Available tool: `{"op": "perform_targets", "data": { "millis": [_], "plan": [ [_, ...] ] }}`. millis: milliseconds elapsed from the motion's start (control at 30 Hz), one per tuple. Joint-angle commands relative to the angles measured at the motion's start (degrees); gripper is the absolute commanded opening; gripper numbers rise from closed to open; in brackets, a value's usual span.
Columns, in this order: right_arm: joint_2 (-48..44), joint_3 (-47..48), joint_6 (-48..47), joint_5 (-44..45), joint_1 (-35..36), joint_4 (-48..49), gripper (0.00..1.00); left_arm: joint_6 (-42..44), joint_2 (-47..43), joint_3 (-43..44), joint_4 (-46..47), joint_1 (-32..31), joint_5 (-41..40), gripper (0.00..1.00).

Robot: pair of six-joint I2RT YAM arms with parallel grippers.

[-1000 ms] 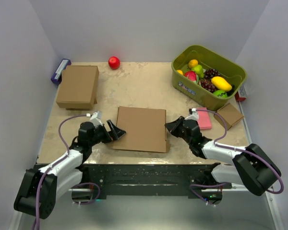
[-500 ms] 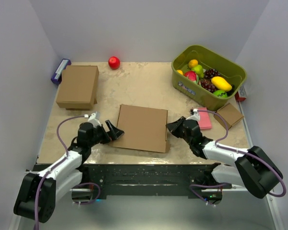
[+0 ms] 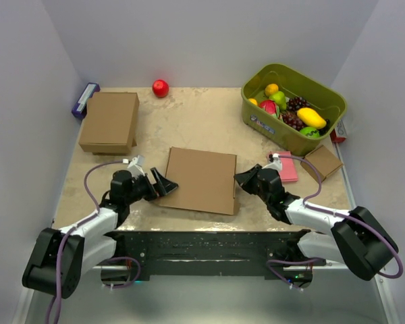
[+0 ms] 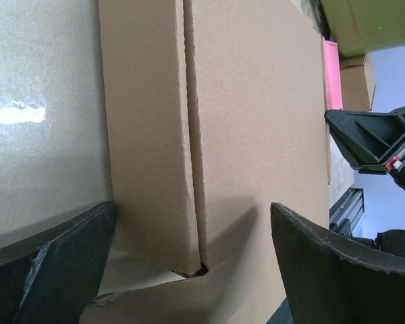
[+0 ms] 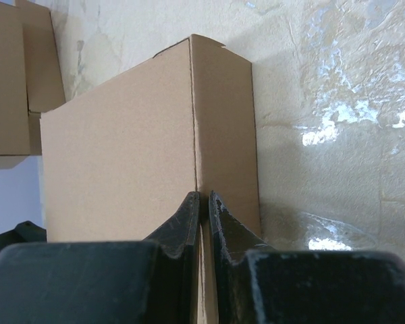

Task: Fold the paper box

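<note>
Paper box [image 3: 199,180]: folded into a shallow rectangle, its left end flap still open, lying flat at the middle of the table [image 3: 196,125], near the front edge, between the two arms.
Left gripper [image 3: 164,183]: at the box's left side, jaws wide apart; in the wrist view they straddle its near-left corner, and contact cannot be told.
Right gripper [image 3: 241,179]: at the box's right edge, jaws drawn almost together, tips against the crease where the top meets the side. Cardboard is pinched between them.
Closed brown box [image 3: 109,121]: back left, well apart.
Green bin [image 3: 324,121]: back right, holding fruit.
Red ball [image 3: 160,88]: at the far edge.
Small cardboard cube [image 3: 322,162]: far right, beside a pink item [image 3: 287,170].
</note>
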Motion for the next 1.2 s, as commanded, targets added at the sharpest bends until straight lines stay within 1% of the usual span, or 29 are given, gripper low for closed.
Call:
{"op": "perform_targets", "data": {
  "millis": [0, 133, 200, 300, 500, 633, 667, 767, 900, 1033, 1167],
  "plan": [
    [2.24, -2.23, -1.96, 3.37, -0.2, -14.69, 0.0, -1.04, 2.15, 0.26, 6.17, 0.07, 4.53, 0.99],
    [2.07, -2.23, -2.13, 3.46, -0.2, -14.69, 0.0, -1.22, 4.07, 0.87, 7.05, 0.07, 5.66, 0.99],
    [2.07, -2.23, -2.05, 3.54, -0.12, -14.78, 0.0, -0.17, 4.78, 0.87, 5.4, 0.07, 5.58, 0.99],
    [2.5, -2.4, -1.87, 3.8, -0.12, -14.6, 0.0, 2.73, 5.14, 0.61, 1.62, 0.07, 2.78, 0.99],
    [2.6, -2.05, -0.47, 4.68, -0.2, -15.31, 0.0, 2.91, 3.82, 1.05, -1.81, 0.07, -1.53, 1.0],
    [0.75, -1.09, -1.25, 5.65, -0.2, -17.85, 0.0, 3.61, -0.22, 1.31, -4.98, 0.07, -6.01, 1.0],
    [-0.04, -0.83, -1.25, 5.91, -0.12, -18.64, 0.0, 3.44, -0.75, 1.14, -4.99, 0.07, -6.11, 1.0],
    [-0.74, -0.82, -1.08, 6.36, -0.12, -19.43, 0.0, 2.3, 0.56, 0.52, -2.62, 0.07, -3.57, 1.0],
    [-1.45, -0.82, -1.08, 6.44, -0.2, -20.05, 0.0, 1.24, 4.77, -0.44, 2.99, 0.07, 1.26, 1.0],
    [-1.36, -0.91, -1.08, 6.44, -0.12, -19.96, 0.0, 0.01, 6.71, -0.53, 6.78, -0.02, 4.08, 0.99],
    [-1.36, -0.91, -0.99, 6.36, -0.29, -19.88, 0.0, -1.65, 8.56, -0.44, 10.21, -0.37, 6.02, 0.95]
  ]
}}
